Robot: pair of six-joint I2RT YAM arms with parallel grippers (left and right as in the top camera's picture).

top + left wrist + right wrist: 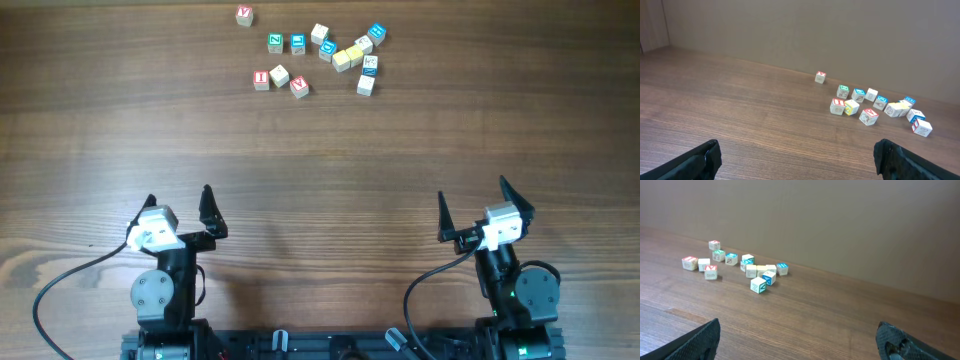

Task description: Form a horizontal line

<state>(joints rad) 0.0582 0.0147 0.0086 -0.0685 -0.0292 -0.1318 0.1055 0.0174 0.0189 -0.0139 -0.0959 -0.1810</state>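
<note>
Several small letter cubes lie in a loose cluster at the far middle of the wooden table, with red, green, blue and yellow faces. One red-lettered cube sits apart at the far left of the cluster. The cluster also shows in the left wrist view and the right wrist view. My left gripper is open and empty near the front left edge. My right gripper is open and empty near the front right edge. Both are far from the cubes.
The wooden table spans the whole view. A plain wall stands just behind the cubes. Black cables loop near the arm bases at the front edge.
</note>
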